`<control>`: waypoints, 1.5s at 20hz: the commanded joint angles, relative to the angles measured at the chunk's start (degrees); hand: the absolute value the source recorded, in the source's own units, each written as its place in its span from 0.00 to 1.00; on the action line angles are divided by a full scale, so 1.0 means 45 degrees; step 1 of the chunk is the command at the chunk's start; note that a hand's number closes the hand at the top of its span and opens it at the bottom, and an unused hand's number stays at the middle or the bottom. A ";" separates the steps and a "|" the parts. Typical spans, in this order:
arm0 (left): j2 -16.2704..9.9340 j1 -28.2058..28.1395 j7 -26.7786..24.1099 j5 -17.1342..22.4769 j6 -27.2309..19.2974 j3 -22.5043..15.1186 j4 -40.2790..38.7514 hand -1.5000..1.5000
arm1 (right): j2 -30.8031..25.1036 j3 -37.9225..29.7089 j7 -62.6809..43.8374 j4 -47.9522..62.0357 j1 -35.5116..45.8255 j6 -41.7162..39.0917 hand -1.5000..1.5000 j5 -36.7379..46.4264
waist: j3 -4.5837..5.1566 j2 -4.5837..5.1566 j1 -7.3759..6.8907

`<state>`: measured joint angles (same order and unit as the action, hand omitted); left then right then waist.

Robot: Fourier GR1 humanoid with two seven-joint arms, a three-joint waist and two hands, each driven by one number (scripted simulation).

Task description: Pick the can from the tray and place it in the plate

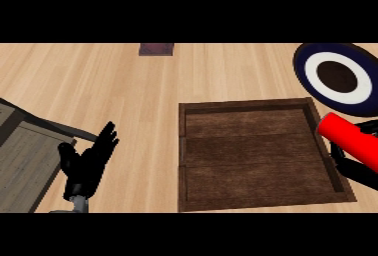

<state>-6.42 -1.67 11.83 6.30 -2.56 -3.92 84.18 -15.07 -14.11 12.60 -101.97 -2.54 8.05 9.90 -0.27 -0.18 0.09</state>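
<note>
Head view, looking steeply down at a light wood desk [148, 90]. Near edge, approx 7 o'clock: robot's left hand [88, 162], black, fingers straight and pointing up, holding nothing, resting over the desk beside a grey-brown crate-like obj [26, 155] at the left edge. Centre to 5 o'clock: dark brown wooden tray [251, 150] w/ raised rim, its plank floor bare. At 3–4 o'clock, right edge: right hand [353, 167], mostly cut off by the frame, black fingers curled round the red can [351, 137]. Can is tilted, lifted over the tray's right rim, between tray and plate. Farther, approx 2 o'clock: round plate [336, 75], dark blue rim, white ring, dark brown centre, nothing on it. Far edge, 12 o'clock: small dark purplish obj [156, 49], too dim to identify.
</note>
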 commanded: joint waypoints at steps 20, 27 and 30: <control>0.0183 0.0757 0.0286 -0.0103 0.0438 -0.0197 -0.0522 0.50 | -0.5173 -0.4434 0.5904 1.6832 0.9854 0.0961 1.00 -0.0605 | -0.0017 0.0419 -0.1013; 0.0329 0.1118 0.0385 -0.0447 0.0353 -0.0588 -0.0427 0.50 | -0.5786 -0.2612 0.4596 1.8918 0.9685 0.1135 0.00 0.1615 | -0.0023 0.0626 -0.1386; 0.0234 0.1128 0.0397 -0.0364 0.0517 -0.0580 -0.0269 0.50 | -0.5816 -0.2279 0.4394 1.9441 1.0207 0.0269 0.00 0.1873 | -0.0061 0.0667 -0.1657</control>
<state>-4.82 3.64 12.57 4.83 -0.91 -6.02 82.76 -40.54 -27.28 34.05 -18.14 41.86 11.10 15.11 -0.54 2.39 -5.99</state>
